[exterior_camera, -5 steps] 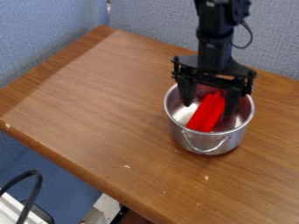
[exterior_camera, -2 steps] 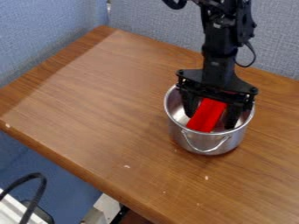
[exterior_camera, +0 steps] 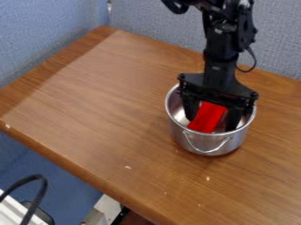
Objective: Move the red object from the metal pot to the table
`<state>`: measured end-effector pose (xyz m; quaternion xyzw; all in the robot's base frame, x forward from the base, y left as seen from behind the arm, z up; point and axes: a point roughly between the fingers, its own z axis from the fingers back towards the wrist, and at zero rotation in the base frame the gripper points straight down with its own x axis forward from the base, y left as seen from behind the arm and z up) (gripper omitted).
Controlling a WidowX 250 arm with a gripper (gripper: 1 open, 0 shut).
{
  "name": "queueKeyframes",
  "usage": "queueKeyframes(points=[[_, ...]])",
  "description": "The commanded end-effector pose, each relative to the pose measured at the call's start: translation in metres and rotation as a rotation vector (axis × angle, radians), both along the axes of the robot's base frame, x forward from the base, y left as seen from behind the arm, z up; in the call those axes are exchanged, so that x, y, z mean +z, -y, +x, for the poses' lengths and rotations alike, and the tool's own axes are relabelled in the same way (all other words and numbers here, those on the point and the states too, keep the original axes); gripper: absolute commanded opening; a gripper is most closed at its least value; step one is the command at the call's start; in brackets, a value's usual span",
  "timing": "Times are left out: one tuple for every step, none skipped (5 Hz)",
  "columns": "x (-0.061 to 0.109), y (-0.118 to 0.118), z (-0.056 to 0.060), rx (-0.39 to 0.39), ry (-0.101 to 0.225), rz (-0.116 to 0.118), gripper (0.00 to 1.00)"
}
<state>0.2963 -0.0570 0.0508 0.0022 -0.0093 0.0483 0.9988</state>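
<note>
Spread wide, the black tool (exterior_camera: 216, 98) points straight down into the mouth of the metal pot (exterior_camera: 213, 123), its fingers (exterior_camera: 185, 97) splayed to either side of the red block and gripping nothing; whether the fingertips touch the block cannot be told from this view; the dark arm (exterior_camera: 223, 35) rises above it toward the top edge of the picture, with a cable looping off beside it. Inside the pot lies the red block (exterior_camera: 209, 117), leaning at a slant with its upper end hidden behind the tool and its lower end near the shiny bottom of the pot; the pot stands upright on the right-hand part of the brown wood-grain worktop (exterior_camera: 94, 97), a small wire loop handle showing at its near side. Behind the worktop runs a blue-grey wall (exterior_camera: 153, 18); a black cable (exterior_camera: 21, 193) curls below the worktop's near edge at the lower left.
</note>
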Motion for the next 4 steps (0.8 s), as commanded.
queueKeyframes(points=[[0.002,0.003,0.002,-0.019,0.019,0.008,1.00],[-0.002,0.003,0.002,-0.018,0.012,0.008,0.00],[-0.001,0.002,0.002,-0.017,0.006,0.004,0.00],[0.009,0.001,0.003,-0.017,0.017,0.008,0.00]])
